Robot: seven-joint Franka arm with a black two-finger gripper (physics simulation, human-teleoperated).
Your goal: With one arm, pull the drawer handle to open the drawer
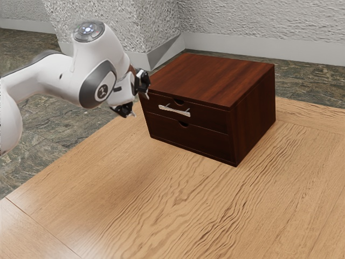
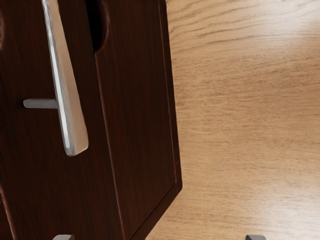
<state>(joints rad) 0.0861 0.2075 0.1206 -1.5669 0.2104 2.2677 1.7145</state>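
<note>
A dark wooden cabinet [image 1: 215,81] with two drawers stands on the table. The top drawer [image 1: 207,116] carries a silver bar handle [image 1: 174,110] and its front sits about flush with the cabinet. My black gripper [image 1: 125,110] hovers just off the cabinet's front corner at the exterior view's left, short of the handle and not touching it. In the wrist view the handle [image 2: 65,90] and the drawer front [image 2: 135,125] lie close ahead. The gripper [image 2: 159,237] is open, two fingertips [image 2: 62,237] showing far apart with nothing between them.
The lower drawer [image 1: 188,137] has only a finger notch. The light wooden table [image 1: 178,205] stretches wide in front of the cabinet. A stone floor [image 1: 48,124] and a white textured wall [image 1: 259,21] lie behind.
</note>
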